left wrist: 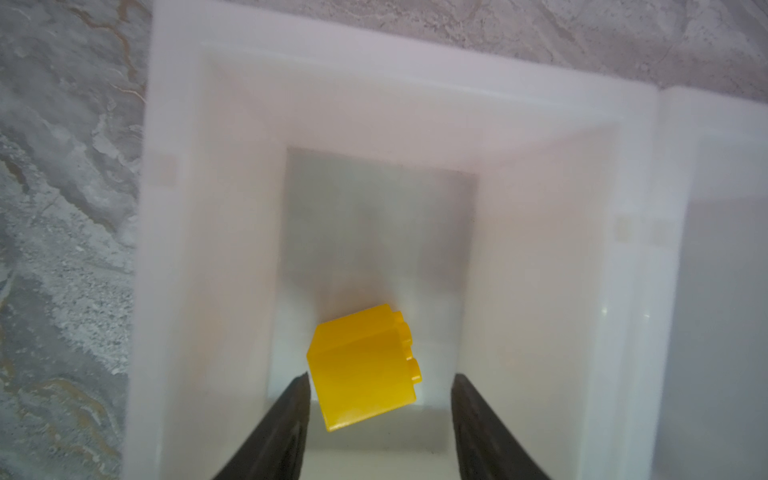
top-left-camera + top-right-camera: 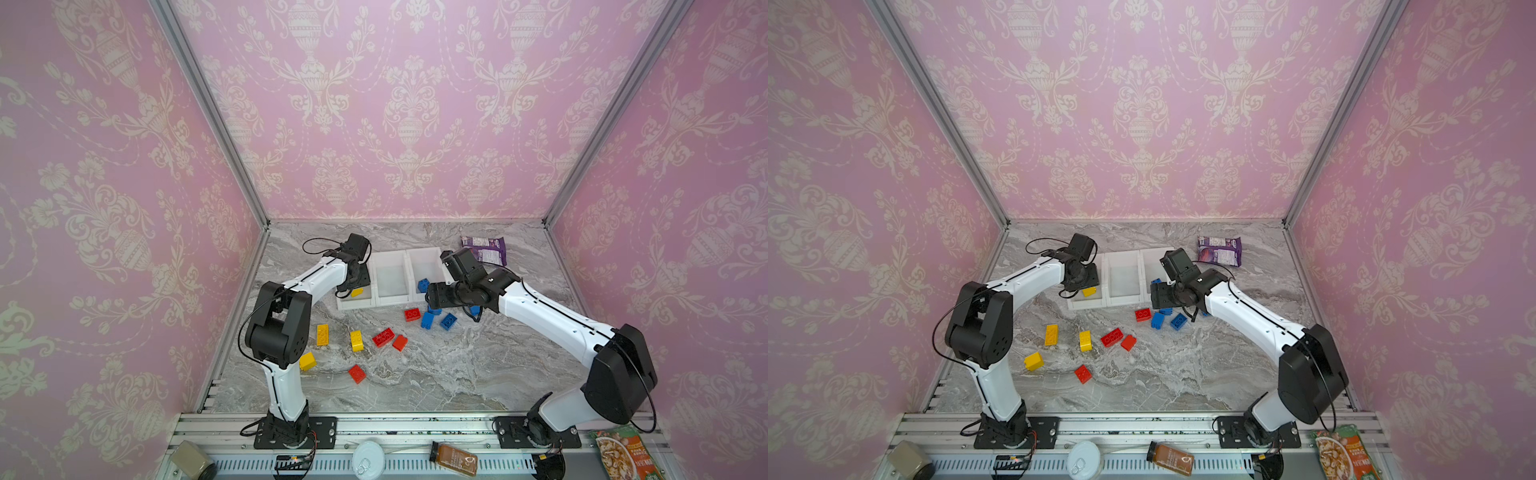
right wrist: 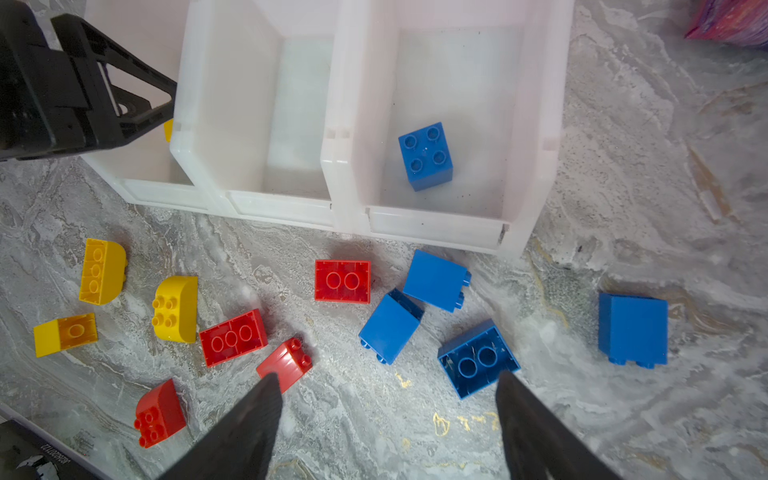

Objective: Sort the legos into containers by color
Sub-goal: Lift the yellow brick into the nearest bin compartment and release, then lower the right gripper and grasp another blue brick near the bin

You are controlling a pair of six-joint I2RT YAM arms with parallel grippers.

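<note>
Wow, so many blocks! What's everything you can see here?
bins: three, white, joined in a row at the back, middle one empty
yellow bricks: four, yellow, one in the left bin, three on the table
red bricks: four, red, on the table
blue bricks: five, blue, one in the right bin, four on the table before it
snack packet: one, purple, table's back right
bottle, can, jar, food pouch: one each, front rail
arms: two, white and black, left and right
left fingers: two, black, apart over the left bin
right fingers: two, black, apart near the blue bricks
</note>
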